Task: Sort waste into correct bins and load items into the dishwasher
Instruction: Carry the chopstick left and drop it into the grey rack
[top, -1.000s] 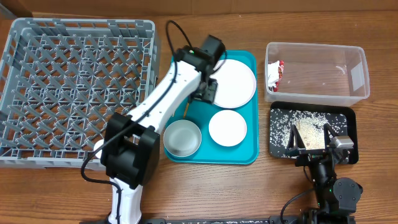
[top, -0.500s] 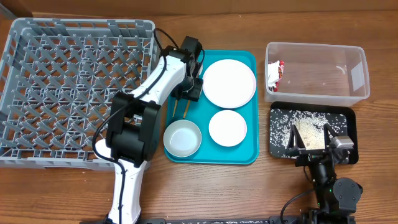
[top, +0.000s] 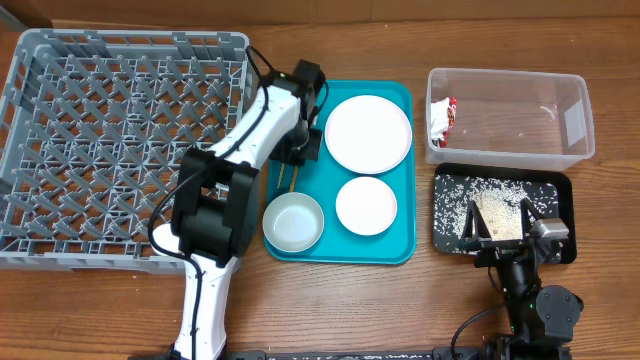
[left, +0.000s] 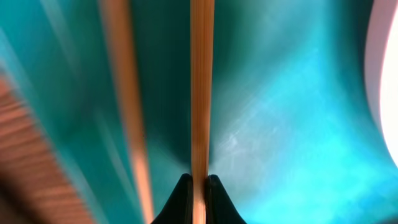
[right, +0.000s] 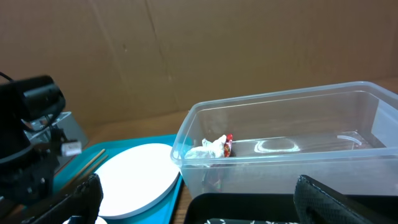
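My left gripper (top: 299, 148) is down at the left side of the teal tray (top: 400, 250), shut on a thin wooden stick (left: 199, 112); a second stick (left: 127, 93) lies just beside it. On the tray are the large white plate (top: 368, 133), the saucer (top: 366, 205) and the bowl (top: 293, 222). The grey dish rack (top: 120, 140) stands at the left. The red-and-white wrapper (top: 441, 120) lies in the clear tub (top: 510, 115). Rice (top: 455, 195) and tan scraps (top: 498, 215) lie in the black tray (top: 565, 185). My right gripper (top: 505, 232) rests open over the black tray.
In the right wrist view the clear tub (right: 286, 124) stands straight ahead, with the plate (right: 134, 171) and the left arm (right: 28, 124) to its left. A cardboard wall (right: 217, 50) closes the back. Bare wood table (top: 100, 310) runs along the front.
My left gripper has moved left from the plate's edge to the sticks on the tray and closed on one. The right arm has not moved.
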